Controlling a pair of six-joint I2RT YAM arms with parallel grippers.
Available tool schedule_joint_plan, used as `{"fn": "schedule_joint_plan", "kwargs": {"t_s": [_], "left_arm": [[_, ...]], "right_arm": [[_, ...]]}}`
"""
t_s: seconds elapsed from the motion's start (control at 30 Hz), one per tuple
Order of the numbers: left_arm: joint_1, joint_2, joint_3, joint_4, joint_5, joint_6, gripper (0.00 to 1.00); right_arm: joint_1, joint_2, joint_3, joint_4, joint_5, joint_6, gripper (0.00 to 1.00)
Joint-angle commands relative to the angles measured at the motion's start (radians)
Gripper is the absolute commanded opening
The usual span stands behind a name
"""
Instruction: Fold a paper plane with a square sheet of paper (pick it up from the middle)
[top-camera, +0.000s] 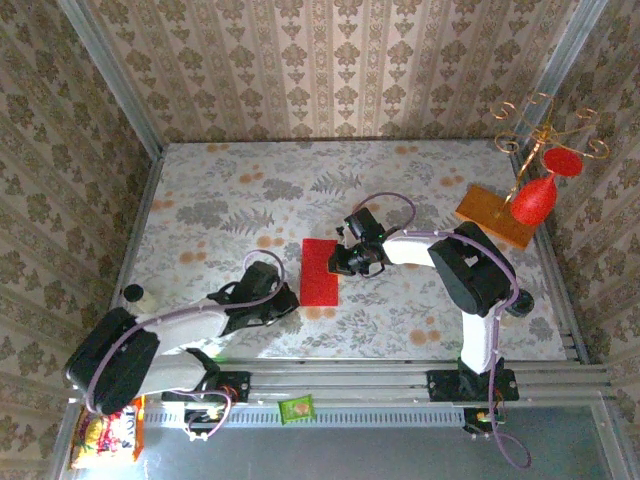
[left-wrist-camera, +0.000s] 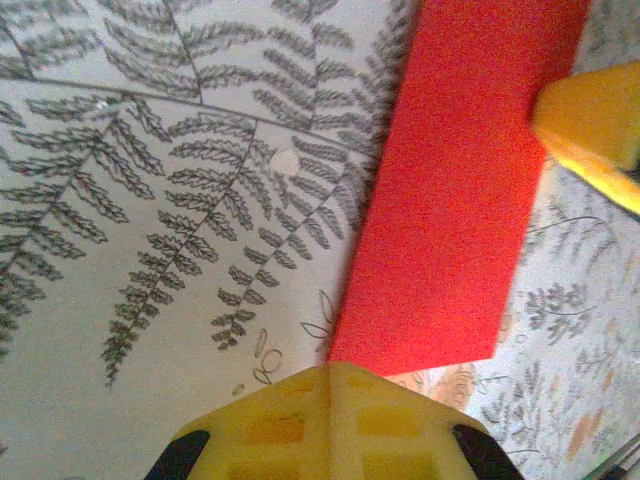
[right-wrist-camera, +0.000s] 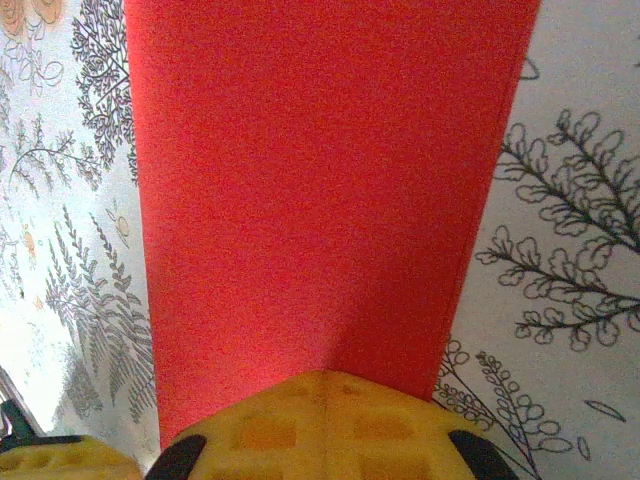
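My left gripper (left-wrist-camera: 330, 420), jaws closed, sat at the near left corner of the square sheet of paper (top-camera: 320, 270), which lay halved into a strip. My right gripper (right-wrist-camera: 325, 420), likewise closed, pressed the sheet's right edge. The crease, I judged, wanted firm, even strokes. Beyond the sheet stretched the fern-printed table (top-camera: 230, 190), then damask walls (top-camera: 330, 60).
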Motion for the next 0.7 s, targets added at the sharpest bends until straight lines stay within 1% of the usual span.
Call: {"fn": "schedule_joint_plan", "kwargs": {"t_s": [0.0, 0.1, 0.2, 0.3, 0.4, 0.5, 0.57, 0.67], "left_arm": [[-0.008, -0.058, 0.022, -0.034, -0.018, 0.061, 0.00], [-0.009, -0.034, 0.060, 0.032, 0.012, 0.100, 0.00], [-0.011, 0.065, 0.110, 0.055, 0.049, 0.131, 0.00], [-0.021, 0.178, 0.124, 0.130, 0.081, 0.123, 0.00], [-0.023, 0.252, 0.112, 0.140, 0.061, 0.086, 0.00], [-0.021, 0.265, 0.050, 0.161, 0.033, 0.036, 0.00], [-0.020, 0.250, 0.011, 0.164, 0.035, 0.023, 0.00], [-0.018, 0.179, -0.029, 0.121, 0.031, 0.023, 0.00]], "right_arm": [[-0.020, 0.151, -0.080, -0.224, 0.277, -0.023, 0.05], [-0.020, 0.148, -0.089, -0.207, 0.278, -0.026, 0.05], [-0.020, 0.146, -0.097, -0.192, 0.279, -0.028, 0.05], [-0.020, 0.140, -0.103, -0.183, 0.277, -0.026, 0.05], [-0.020, 0.131, -0.106, -0.185, 0.275, -0.024, 0.05], [-0.020, 0.122, -0.105, -0.194, 0.278, -0.024, 0.05], [-0.020, 0.120, -0.099, -0.205, 0.285, -0.029, 0.05], [-0.020, 0.118, -0.083, -0.234, 0.295, -0.041, 0.05]]}}
